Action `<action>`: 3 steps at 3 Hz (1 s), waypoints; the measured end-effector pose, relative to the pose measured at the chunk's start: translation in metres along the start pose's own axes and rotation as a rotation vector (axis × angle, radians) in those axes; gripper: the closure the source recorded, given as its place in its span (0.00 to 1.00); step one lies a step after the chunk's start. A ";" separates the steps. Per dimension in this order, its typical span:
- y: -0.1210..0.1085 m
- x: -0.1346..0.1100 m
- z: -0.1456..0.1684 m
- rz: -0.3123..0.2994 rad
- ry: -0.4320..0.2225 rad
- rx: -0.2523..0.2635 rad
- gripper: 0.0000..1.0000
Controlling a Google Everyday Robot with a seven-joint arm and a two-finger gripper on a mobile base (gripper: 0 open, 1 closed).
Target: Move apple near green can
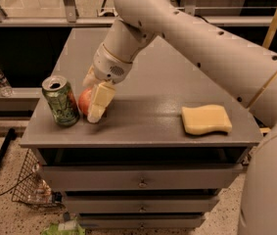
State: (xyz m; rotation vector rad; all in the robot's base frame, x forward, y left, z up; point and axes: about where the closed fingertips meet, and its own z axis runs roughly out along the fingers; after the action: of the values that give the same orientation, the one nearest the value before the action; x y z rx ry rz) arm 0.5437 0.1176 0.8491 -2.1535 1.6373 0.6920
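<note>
The red apple [83,101] rests on the grey cabinet top [152,89] near its front left, just right of the green can [61,102], almost touching it. The can stands upright with its silver top and dark opening showing. My gripper [91,102] reaches down from the upper right and is open around the apple. One cream finger [99,101] lies across the apple's right front; the other is behind it, mostly hidden.
A yellow wavy-edged sponge [206,120] lies at the front right of the top. The cabinet has drawers [140,180] below. A water bottle [1,81] sits on a low shelf at left, a wire basket [30,187] on the floor.
</note>
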 end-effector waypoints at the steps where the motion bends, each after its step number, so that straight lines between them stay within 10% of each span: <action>1: 0.000 0.000 0.000 0.000 0.000 0.000 0.00; 3: 0.030 0.054 -0.066 0.139 0.109 0.162 0.00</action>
State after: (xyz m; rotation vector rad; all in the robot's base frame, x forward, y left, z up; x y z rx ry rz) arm 0.5376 0.0309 0.8732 -2.0099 1.8455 0.4690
